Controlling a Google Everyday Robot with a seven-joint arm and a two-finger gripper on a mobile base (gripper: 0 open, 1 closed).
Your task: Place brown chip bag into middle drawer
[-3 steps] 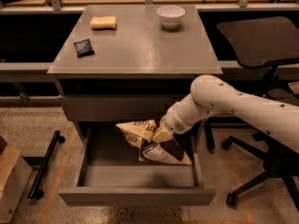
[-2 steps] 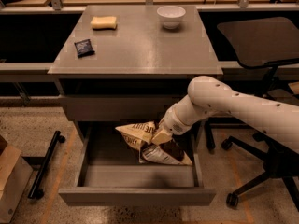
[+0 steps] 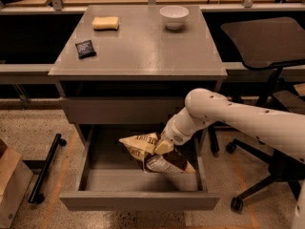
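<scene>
The brown chip bag (image 3: 157, 155) is dark brown with cream ends and white lettering. It sits tilted inside the open middle drawer (image 3: 138, 200), toward its right side. My gripper (image 3: 161, 148) reaches down from the white arm (image 3: 238, 118) on the right into the drawer and is at the bag's upper middle, touching it. The drawer is pulled out well clear of the cabinet, its flat front panel nearest the camera.
The grey cabinet top (image 3: 143, 46) holds a yellow sponge-like block (image 3: 105, 23), a small dark flat packet (image 3: 85, 48) and a white bowl (image 3: 174, 16). A closed upper drawer front (image 3: 119, 109) is above. An office chair (image 3: 267, 46) stands right; a black bar (image 3: 45, 168) lies left.
The gripper and bag have shifted slightly left and lower within the drawer; otherwise nothing has moved.
</scene>
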